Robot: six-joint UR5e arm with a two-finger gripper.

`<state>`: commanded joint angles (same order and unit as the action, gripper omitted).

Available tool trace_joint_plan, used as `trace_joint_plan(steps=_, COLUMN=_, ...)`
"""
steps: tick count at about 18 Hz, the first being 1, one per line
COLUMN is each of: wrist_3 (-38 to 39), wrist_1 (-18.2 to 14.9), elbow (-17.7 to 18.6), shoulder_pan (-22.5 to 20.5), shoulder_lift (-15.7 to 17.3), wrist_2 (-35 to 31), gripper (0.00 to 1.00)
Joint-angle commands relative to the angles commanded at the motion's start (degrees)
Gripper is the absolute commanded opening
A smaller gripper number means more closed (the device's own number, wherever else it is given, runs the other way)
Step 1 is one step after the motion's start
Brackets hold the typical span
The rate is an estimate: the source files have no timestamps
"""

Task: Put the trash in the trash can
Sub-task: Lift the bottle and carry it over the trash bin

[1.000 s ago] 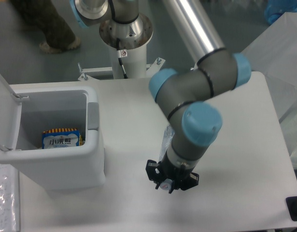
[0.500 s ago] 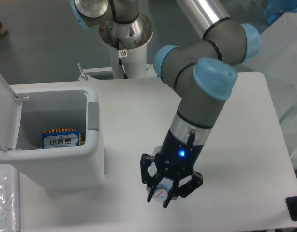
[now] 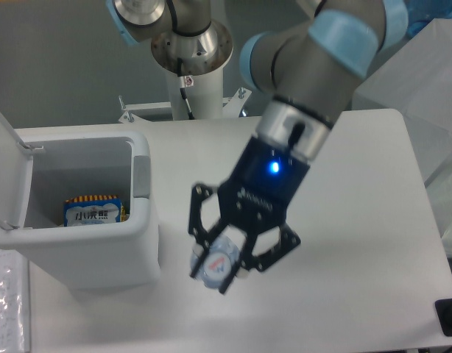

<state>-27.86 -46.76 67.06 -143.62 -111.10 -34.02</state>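
Note:
My gripper (image 3: 217,272) hangs high above the table, right of the trash can, and is shut on the clear plastic bottle (image 3: 220,262). The bottle's white cap end points toward the camera; the rest of it is hidden behind the fingers and wrist. The white trash can (image 3: 86,250) stands at the left with its lid (image 3: 5,169) swung open. The blue-and-orange snack packet (image 3: 93,209) lies inside the can on its floor.
The arm's base column (image 3: 191,55) stands at the back edge of the table. A grey latch tab (image 3: 141,176) sits on the can's right rim. Crumpled clear plastic sheeting (image 3: 432,81) lies beyond the table's right edge. A black object (image 3: 450,318) is at the lower right corner.
The gripper has risen higher above the table with the bottle in it and shifted left toward the trash can. The packet in the can has not moved.

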Motion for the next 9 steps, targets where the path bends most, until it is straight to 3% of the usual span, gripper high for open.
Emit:
trace_joint_plan(steps=5, wrist_3=0.09, wrist_1=0.00, elbow=0.96, shoulder_pan=1.49, shoulder_lift=2.72, wrist_2=3.42, gripper=0.00)
trace_joint_plan(steps=9, wrist_3=0.09, wrist_1=0.00, elbow=6.05, shoulder_pan=2.29, shoulder_lift=7.46, wrist_2=6.33, gripper=0.00)
